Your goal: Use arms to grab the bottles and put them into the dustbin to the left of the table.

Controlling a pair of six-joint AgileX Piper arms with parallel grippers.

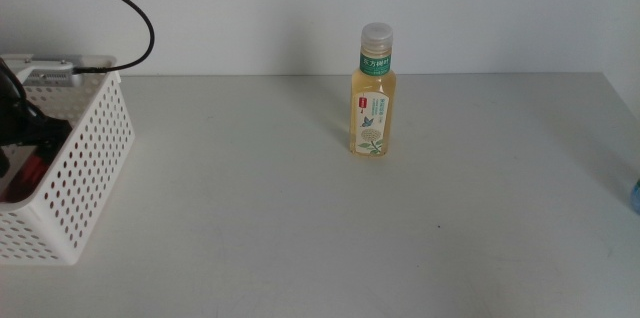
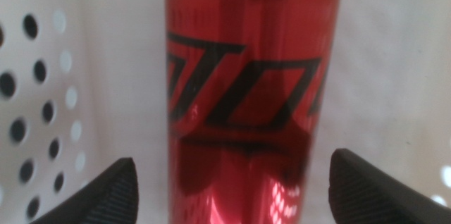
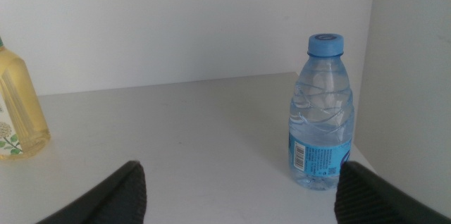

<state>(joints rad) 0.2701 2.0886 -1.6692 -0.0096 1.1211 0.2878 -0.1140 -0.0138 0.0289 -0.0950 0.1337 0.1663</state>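
Red metal fills the left wrist view: the slim red can (image 2: 250, 90) lies close before the left gripper (image 2: 232, 192), between its two dark fingers (image 2: 102, 196) with a gap on each side, so the fingers are spread and released and not pressing on it; white walls with round holes stand around it, which means that the can is inside the dustbin (image 1: 90, 168) at the left edge of the surface (image 1: 300, 218), and in the middle view a bit of red shows through the holes; the left arm reaches down into the basket there, probably because a can let go low in the bin will not bounce out or roll away. On the surface two bottles are not yet removed; the yellowish tea bottle (image 1: 374, 93) stands upright near the far middle, well apart from the bin; the small water bottle (image 3: 320, 115) with the blue cap stands upright near the right edge, and only a blue trace of it shows at the right border of the middle view. The right gripper (image 3: 239, 192) waits low at that side, its fingers wide apart and empty, pointed toward the water bottle, which seems a sensible next thing for it to take.
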